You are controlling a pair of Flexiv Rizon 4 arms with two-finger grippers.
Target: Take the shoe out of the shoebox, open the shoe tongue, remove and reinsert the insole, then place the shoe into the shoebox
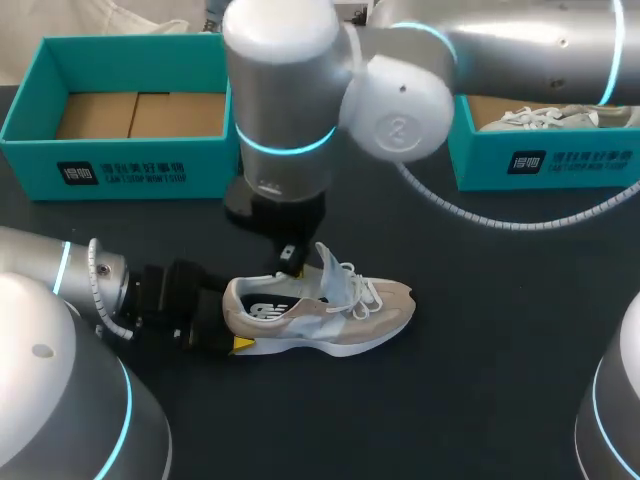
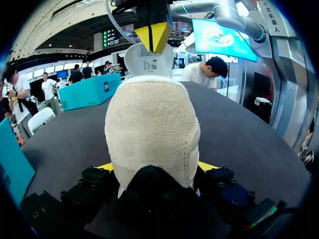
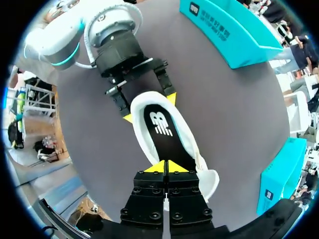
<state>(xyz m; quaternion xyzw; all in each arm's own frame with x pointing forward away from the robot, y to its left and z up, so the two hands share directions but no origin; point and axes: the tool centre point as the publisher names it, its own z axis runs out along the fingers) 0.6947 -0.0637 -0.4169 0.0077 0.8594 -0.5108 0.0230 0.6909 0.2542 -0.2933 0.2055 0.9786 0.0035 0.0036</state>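
My left gripper [image 2: 155,168] is squeezing the sneaker's [image 1: 340,315] heel, mid-table [image 1: 500,390]. My right gripper [image 3: 165,168] is closing its tips over the insole [image 3: 160,124]. With a weak pinch, the insole could be slipping out.

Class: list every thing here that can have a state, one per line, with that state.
shoe: upright, outside both boxes
tongue: raised, open
insole: lying inside the shoe
left gripper: shut on the shoe's heel
right gripper: shut, tips over the insole
left shoebox: open, empty
right shoebox: open, holding a second shoe
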